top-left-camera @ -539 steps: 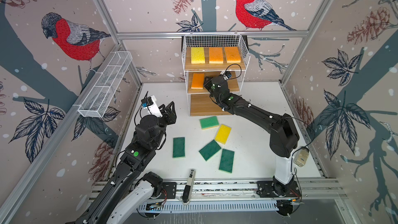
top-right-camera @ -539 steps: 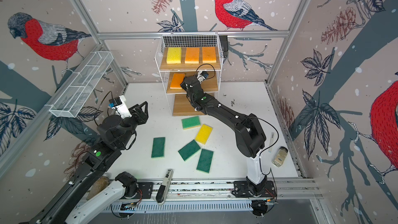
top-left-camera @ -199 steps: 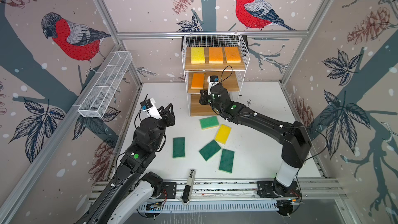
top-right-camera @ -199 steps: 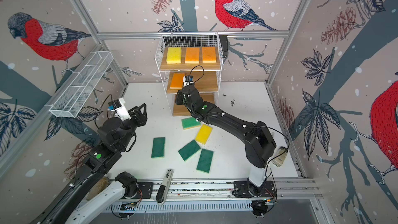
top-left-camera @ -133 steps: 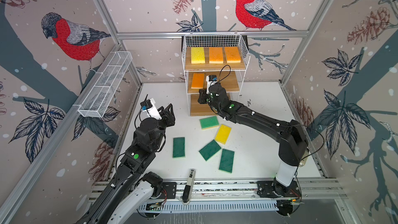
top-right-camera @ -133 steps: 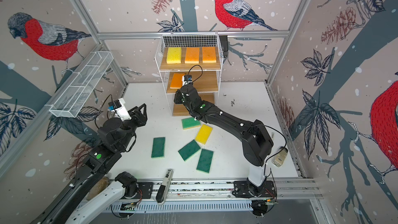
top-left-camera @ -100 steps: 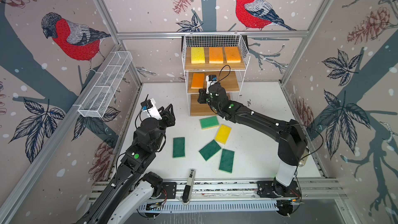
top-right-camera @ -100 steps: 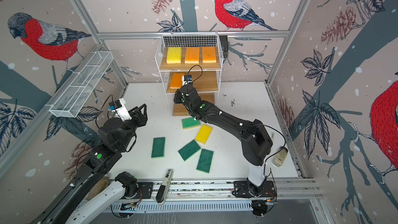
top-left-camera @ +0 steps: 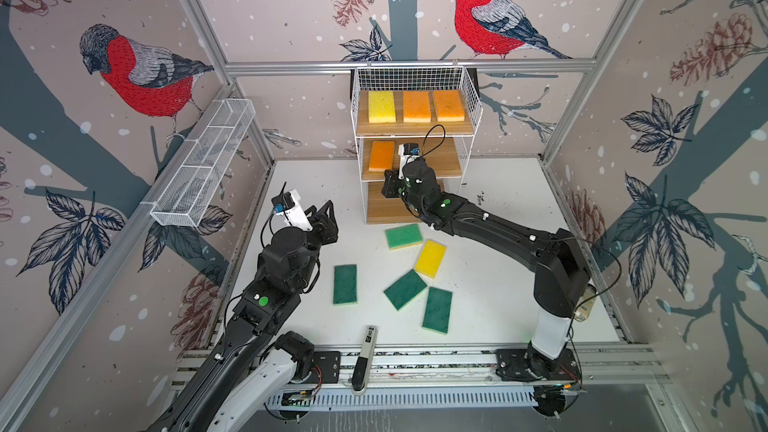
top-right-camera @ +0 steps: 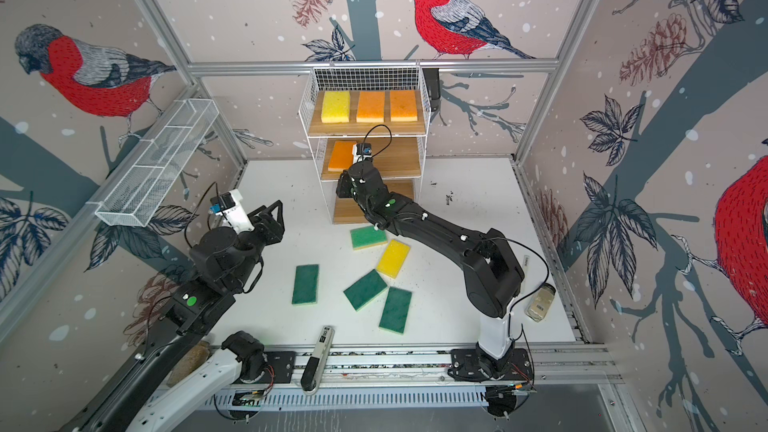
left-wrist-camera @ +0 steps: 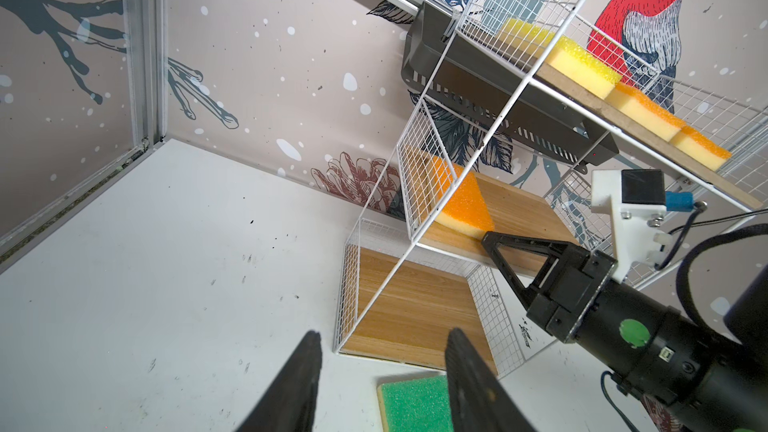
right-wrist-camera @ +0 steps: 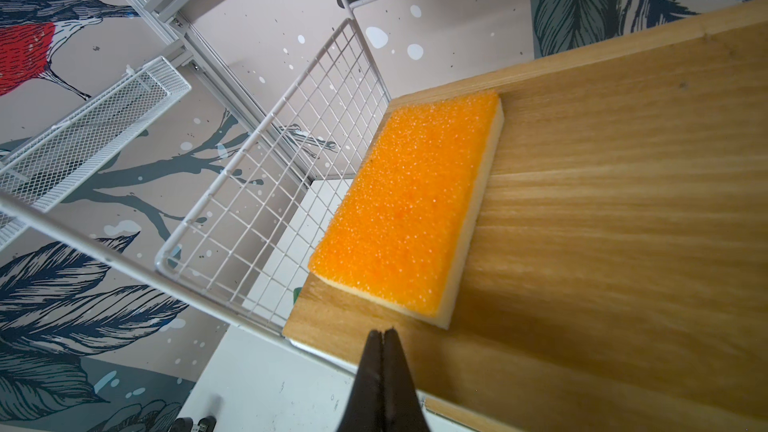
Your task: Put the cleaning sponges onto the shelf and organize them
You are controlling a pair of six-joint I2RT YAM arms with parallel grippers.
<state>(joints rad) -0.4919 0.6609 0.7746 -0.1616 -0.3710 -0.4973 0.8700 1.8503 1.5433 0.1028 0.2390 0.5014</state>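
Left tool (left-wrist-camera: 383,336) hangs released and empty above the worktop (top-left-camera: 490,288). Five sponges (top-left-camera: 345,284) lie loose there: three dark green, one light green (top-left-camera: 403,236), one yellow (top-left-camera: 430,258). Right tool (right-wrist-camera: 382,332), clenched on nothing, sits at the shelf's (top-left-camera: 469,89) middle board (top-left-camera: 440,160) near an orange sponge (right-wrist-camera: 407,205); three more (top-left-camera: 417,106) line the top board (top-left-camera: 415,129).

Both top views look down from high up front on the table (top-left-camera: 498,284). Left wrist cam's low, facing the shelf (left-wrist-camera: 415,317); right wrist cam's close over its middle board (right-wrist-camera: 602,201). All share that shelf.
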